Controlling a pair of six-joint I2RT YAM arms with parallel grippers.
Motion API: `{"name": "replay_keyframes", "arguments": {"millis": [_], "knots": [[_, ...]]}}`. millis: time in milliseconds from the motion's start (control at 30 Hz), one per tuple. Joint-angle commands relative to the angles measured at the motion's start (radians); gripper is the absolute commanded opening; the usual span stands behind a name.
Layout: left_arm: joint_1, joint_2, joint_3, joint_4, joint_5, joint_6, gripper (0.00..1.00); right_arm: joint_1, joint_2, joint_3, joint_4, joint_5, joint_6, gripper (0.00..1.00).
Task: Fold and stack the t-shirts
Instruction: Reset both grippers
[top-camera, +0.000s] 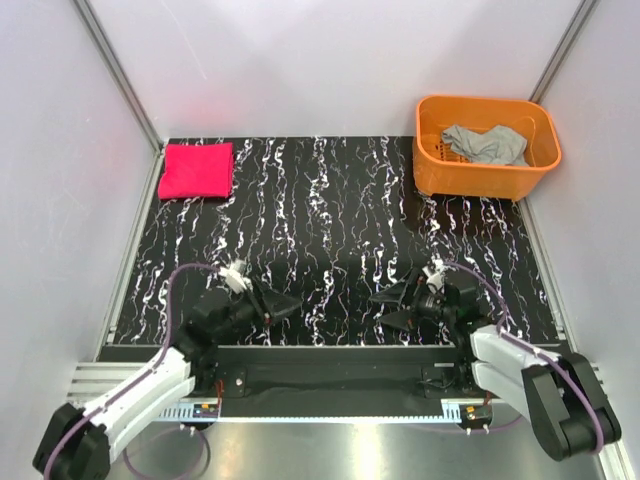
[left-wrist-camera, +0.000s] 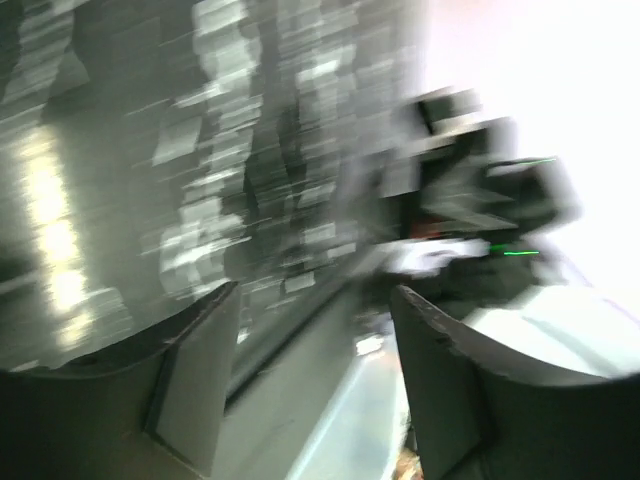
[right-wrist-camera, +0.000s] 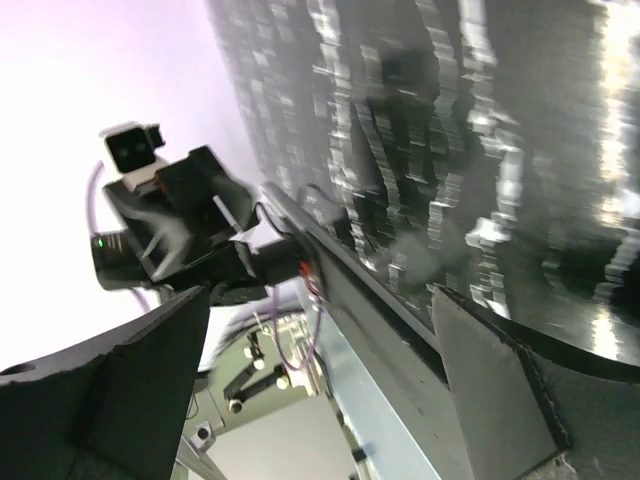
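Clearly, the jaws of both arms stood apart and held nothing. In the left wrist view we saw the left gripper (left-wrist-camera: 310, 385) with its two dark fingers (left-wrist-camera: 195, 390) at the bottom of the frame, a wide gap between them and only blurred table surface behind. In the right wrist view the right gripper (right-wrist-camera: 320, 400) was opened even wider, and again no cloth lay between its fingers (right-wrist-camera: 500, 400); the other arm (right-wrist-camera: 160, 220) appeared at the left of that frame.

From the top view, the left gripper (top-camera: 285, 306) and the right gripper (top-camera: 392, 305) lay low near the bottom edge of the black marbled mat (top-camera: 330, 220), pointing toward each other, well apart.

Farther out, the magenta-red t-shirt (top-camera: 196, 170) rested folded into a neat rectangle in the upper left corner of the mat, far from both grippers. The grey t-shirt (top-camera: 485, 143) lay crumpled inside the orange basket (top-camera: 470, 182), which stood in the upper right corner of the mat. Neither gripper touched any shirt.
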Motion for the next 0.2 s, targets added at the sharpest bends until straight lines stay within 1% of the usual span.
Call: {"name": "replay_keyframes", "arguments": {"millis": [0,33,67,100,133,167], "knots": [[-0.007,-0.215,-0.165,0.224,0.003,-0.152,0.68,-0.003,-0.116,-0.055,0.168,0.032,0.078,1.00],[-0.010,-0.254,-0.168,0.206,0.012,-0.159,0.68,-0.004,-0.147,-0.093,0.182,0.038,0.093,1.00],[-0.010,-0.316,-0.174,0.184,0.024,-0.169,0.69,-0.004,-0.231,-0.089,0.100,0.032,0.075,1.00],[-0.010,-0.338,-0.177,0.184,0.046,-0.179,0.69,-0.004,-0.274,-0.088,0.078,0.022,0.071,1.00],[-0.012,-0.357,-0.180,0.195,0.060,-0.207,0.69,-0.004,-0.367,-0.088,0.075,0.008,0.083,1.00],[-0.013,-0.393,-0.183,0.233,0.082,-0.225,0.70,-0.004,-0.420,-0.090,0.088,-0.018,0.104,0.99]]}}
